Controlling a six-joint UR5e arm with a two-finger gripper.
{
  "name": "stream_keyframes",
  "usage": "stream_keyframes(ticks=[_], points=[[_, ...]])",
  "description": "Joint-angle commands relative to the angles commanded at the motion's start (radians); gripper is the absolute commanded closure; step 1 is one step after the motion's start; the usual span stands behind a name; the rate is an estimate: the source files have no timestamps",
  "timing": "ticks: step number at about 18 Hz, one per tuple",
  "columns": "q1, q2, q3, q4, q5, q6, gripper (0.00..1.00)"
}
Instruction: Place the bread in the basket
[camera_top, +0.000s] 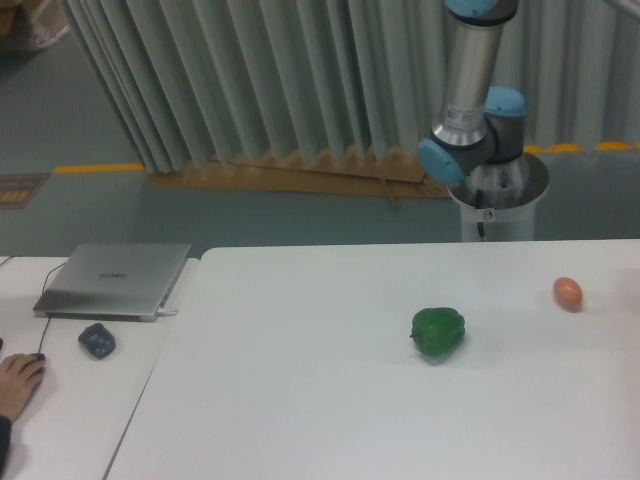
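on the white tabletop sit one green pepper near the middle and one small orange egg well apart from it, by the right edge. nothing stands between them. behind the tabletop one robot arm goes up and out of the top of the picture. the end effector is out of sight, so i cannot tell if it is spread or pinching. the bread and basket do not show. to the left lie one shut laptop, one dark mouse and one hand at the edge.
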Motion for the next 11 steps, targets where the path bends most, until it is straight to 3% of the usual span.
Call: stream_keyframes(ticks=[2, 7, 11], points=[[-0.002, 0.0, -0.002, 0.0, 0.0, 0.006, 0.0], [-0.009, 0.006, 0.005, -0.005, -0.002, 0.008, 0.0], [-0.15, -0.005, 0.02, -0.006, -0.105, -0.337, 0.0]])
